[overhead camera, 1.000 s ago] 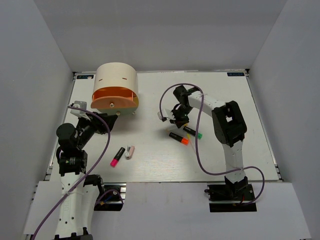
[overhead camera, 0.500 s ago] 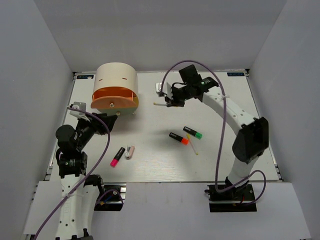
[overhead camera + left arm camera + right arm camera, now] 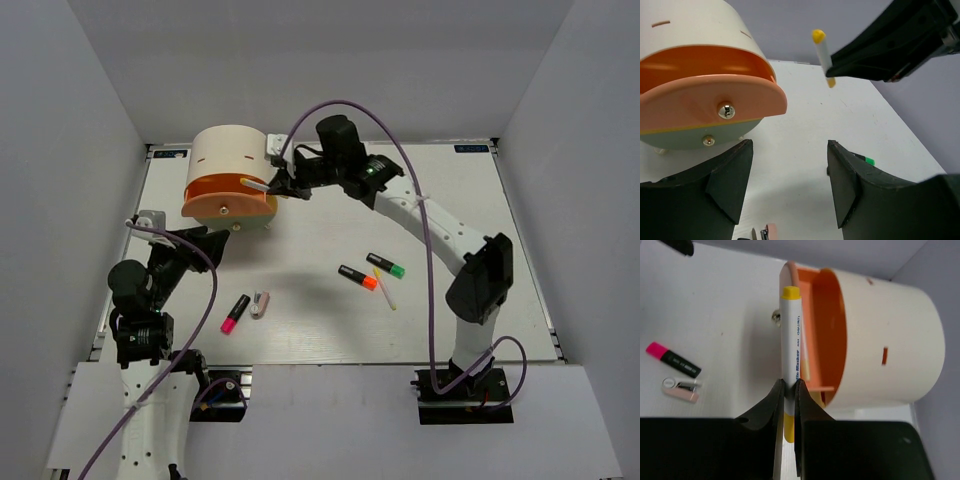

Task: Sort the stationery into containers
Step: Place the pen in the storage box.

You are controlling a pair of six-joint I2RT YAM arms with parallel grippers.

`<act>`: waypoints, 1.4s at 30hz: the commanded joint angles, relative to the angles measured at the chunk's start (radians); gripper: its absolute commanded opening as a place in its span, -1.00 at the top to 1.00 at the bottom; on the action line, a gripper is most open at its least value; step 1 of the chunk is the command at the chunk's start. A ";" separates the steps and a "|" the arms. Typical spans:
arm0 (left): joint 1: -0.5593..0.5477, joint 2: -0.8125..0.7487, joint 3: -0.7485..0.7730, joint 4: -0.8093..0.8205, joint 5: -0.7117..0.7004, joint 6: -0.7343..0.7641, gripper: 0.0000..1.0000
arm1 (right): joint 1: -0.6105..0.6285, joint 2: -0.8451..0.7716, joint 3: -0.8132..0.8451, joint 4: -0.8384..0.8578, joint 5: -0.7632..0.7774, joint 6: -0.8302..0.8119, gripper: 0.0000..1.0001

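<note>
My right gripper [image 3: 275,186] [image 3: 789,387] is shut on a thin cream stick with yellow ends [image 3: 255,185] [image 3: 791,335] [image 3: 823,57]. It holds the stick just above the front edge of the pulled-out orange drawer [image 3: 228,200] [image 3: 827,330] of the cream cylindrical box [image 3: 232,150]. Another cream stick [image 3: 806,367] lies inside that drawer. The yellow drawer [image 3: 700,141] beneath is closed. My left gripper [image 3: 205,240] [image 3: 790,170] stands open and empty in front of the box. Orange-capped [image 3: 357,277] and green-capped [image 3: 386,265] highlighters and a cream stick [image 3: 385,293] lie mid-table.
A pink-capped highlighter [image 3: 235,313] [image 3: 672,358] and a stubby white-pink piece [image 3: 260,304] [image 3: 682,385] lie side by side near my left arm. The right arm's purple cable arcs high over the table's back. Grey walls close in the table on three sides.
My right arm carried the cream stick from the middle of the table up and left to the orange drawer. The left arm has barely shifted.
</note>
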 commanded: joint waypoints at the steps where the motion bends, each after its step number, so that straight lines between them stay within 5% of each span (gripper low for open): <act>1: 0.008 -0.027 -0.001 -0.001 -0.039 0.006 -0.42 | 0.037 0.060 0.147 0.075 0.011 0.067 1.00; 24: 0.008 -0.027 -0.001 -0.001 -0.051 0.006 -0.42 | 0.112 0.301 0.348 0.150 0.116 -0.013 0.99; 33: 0.008 -0.027 -0.001 -0.001 -0.051 0.006 -0.42 | 0.115 0.307 0.351 0.157 0.139 0.000 0.13; 42: 0.008 -0.018 -0.010 0.008 -0.011 0.006 -0.42 | 0.106 0.236 0.342 0.142 0.185 0.004 0.12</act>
